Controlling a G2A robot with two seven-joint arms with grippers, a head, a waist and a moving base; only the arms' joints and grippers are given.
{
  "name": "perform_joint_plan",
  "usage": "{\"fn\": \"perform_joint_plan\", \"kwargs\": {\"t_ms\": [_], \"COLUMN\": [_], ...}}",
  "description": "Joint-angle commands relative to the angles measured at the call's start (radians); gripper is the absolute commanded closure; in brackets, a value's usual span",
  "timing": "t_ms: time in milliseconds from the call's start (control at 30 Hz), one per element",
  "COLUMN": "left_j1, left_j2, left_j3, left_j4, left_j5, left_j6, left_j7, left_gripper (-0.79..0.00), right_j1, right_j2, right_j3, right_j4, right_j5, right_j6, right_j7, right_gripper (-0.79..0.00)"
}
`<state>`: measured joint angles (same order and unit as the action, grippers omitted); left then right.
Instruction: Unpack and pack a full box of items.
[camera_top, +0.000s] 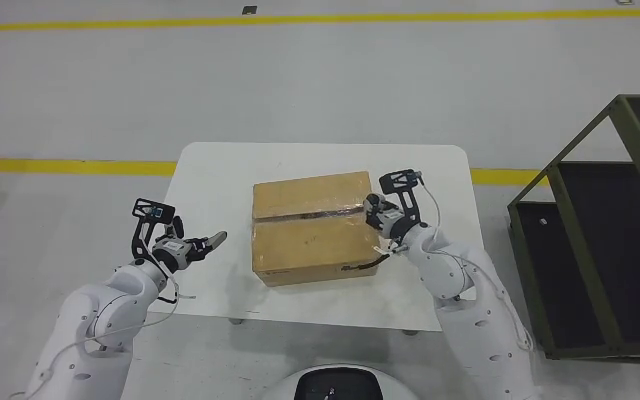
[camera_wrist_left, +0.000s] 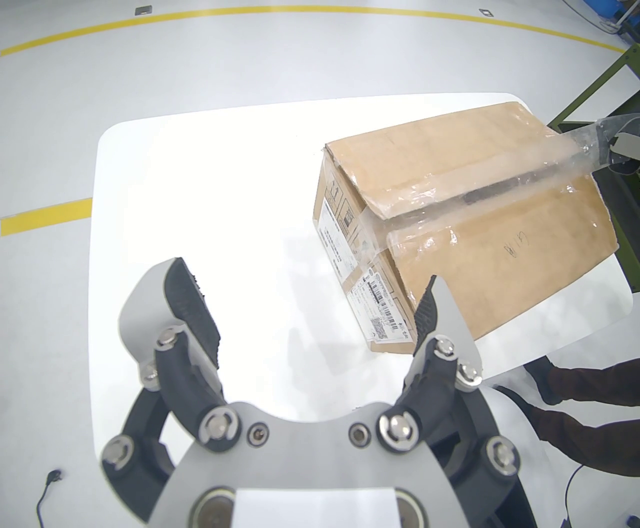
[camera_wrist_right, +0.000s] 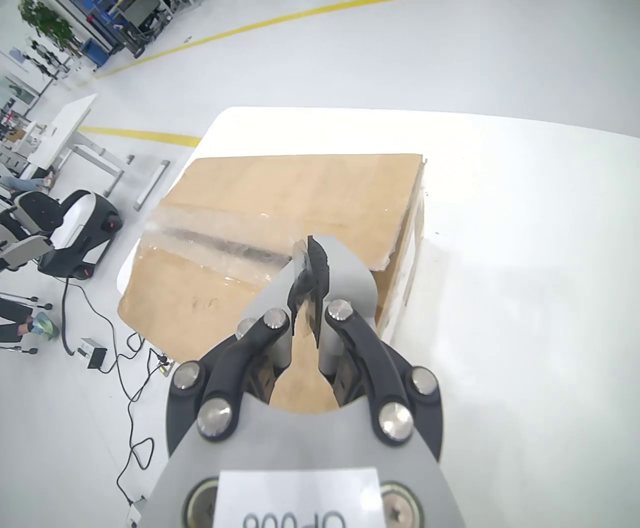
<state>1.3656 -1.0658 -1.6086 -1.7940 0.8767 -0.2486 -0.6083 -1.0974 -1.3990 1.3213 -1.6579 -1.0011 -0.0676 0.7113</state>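
Presently the cardboard box (camera_top: 312, 228) sits near the middle of the white table (camera_top: 210, 180), flaps closed, with clear tape (camera_wrist_left: 500, 187) along its top seam. The right gripper (camera_wrist_right: 309, 260) is at the box's right end, jaws pinched together on what appears to be the lifted tape end. The left gripper (camera_wrist_left: 306, 277) hangs beside the left end, jaws wide apart, touching nothing. Risk: the tape may tear or slip from the pinch. With nothing bracing it, the box could drag across the table.
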Motion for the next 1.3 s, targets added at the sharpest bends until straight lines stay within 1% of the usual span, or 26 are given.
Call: {"fn": "perform_joint_plan", "kwargs": {"t_ms": [0,200,600,767,1033,1200,1233,1267], "left_j1": [0.000,0.000,0.000,0.000,0.000,0.000,0.000,0.000], "left_j2": [0.000,0.000,0.000,0.000,0.000,0.000,0.000,0.000], "left_j3": [0.000,0.000,0.000,0.000,0.000,0.000,0.000,0.000], "left_j4": [0.000,0.000,0.000,0.000,0.000,0.000,0.000,0.000], "left_j5": [0.000,0.000,0.000,0.000,0.000,0.000,0.000,0.000], "left_j6": [0.000,0.000,0.000,0.000,0.000,0.000,0.000,0.000], "left_j7": [0.000,0.000,0.000,0.000,0.000,0.000,0.000,0.000], "left_gripper": [-0.785,-0.785,-0.785,-0.785,-0.785,-0.785,-0.785,-0.785], "right_j1": [0.007,0.037,0.048,0.054,0.087,0.105,0.109,0.113], "right_j2": [0.001,0.006,0.010,0.009,0.008,0.008,0.007,0.007], "right_j3": [-0.001,-0.015,-0.045,-0.056,-0.062,-0.066,-0.068,-0.071], "right_j4": [0.013,0.059,0.109,0.121,0.177,0.192,0.194,0.195], "right_j5": [-0.004,-0.055,-0.102,-0.099,-0.075,-0.061,-0.058,-0.057], "right_j6": [0.004,0.003,0.013,0.024,0.059,0.060,0.061,0.061], "right_j7": [-0.002,0.011,-0.002,-0.009,0.013,0.034,0.035,0.037], "right_gripper": [0.000,0.000,0.000,0.000,0.000,0.000,-0.025,-0.031]}}
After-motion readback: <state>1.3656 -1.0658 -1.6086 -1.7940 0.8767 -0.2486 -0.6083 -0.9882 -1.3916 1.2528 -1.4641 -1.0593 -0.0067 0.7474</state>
